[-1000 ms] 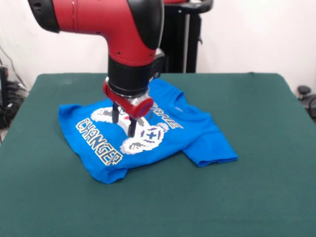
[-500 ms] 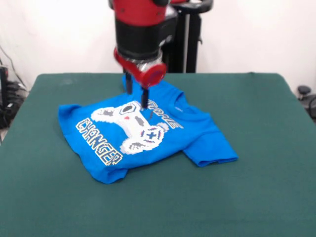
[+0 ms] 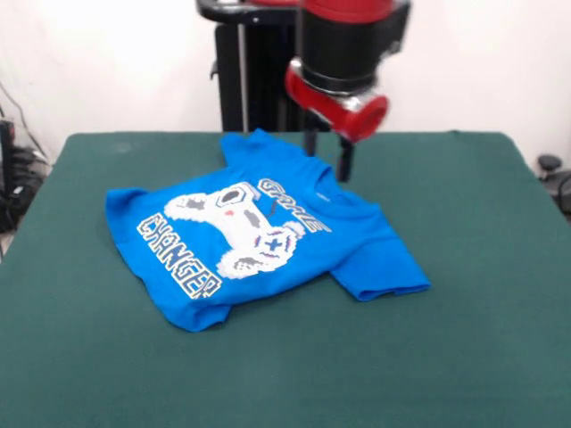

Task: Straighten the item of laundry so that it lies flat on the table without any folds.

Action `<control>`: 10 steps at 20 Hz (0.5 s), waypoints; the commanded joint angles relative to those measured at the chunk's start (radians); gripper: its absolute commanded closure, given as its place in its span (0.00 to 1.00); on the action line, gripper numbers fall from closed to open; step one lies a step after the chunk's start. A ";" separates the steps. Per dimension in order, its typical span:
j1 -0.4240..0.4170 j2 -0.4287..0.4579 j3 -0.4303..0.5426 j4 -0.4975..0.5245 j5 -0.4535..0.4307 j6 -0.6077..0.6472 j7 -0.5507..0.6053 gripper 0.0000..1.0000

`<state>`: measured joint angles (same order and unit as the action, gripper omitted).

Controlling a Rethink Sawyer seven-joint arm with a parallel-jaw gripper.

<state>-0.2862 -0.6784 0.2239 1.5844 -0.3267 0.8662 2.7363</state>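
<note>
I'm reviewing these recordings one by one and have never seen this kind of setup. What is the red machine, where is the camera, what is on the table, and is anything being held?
The red and black machine is a Sawyer robot arm standing on a pedestal at the table's far side. The camera sits across the table and faces the robot, so the arm comes down from the top of the picture.

At the arm's end is its gripper, with two thin dark fingers pointing down. They stand apart and hold nothing. They hang near the shirt's collar, but this view alone does not show how high they are.

On the dark green table lies a small bright blue T-shirt, print side up: a white game controller with "GAME CHANGER" lettering. It is not flat yet: its near left corner looks folded and the cloth is rumpled.
</note>
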 commanded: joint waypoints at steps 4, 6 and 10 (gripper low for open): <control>0.118 0.229 -0.065 -0.041 0.047 -0.135 0.220 0.00; 0.143 0.262 -0.085 -0.086 0.049 -0.143 0.236 0.00; 0.187 0.323 -0.130 -0.171 0.058 -0.152 0.266 0.00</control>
<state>-0.1552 -0.5033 0.1481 1.5150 -0.3199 0.7942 2.7369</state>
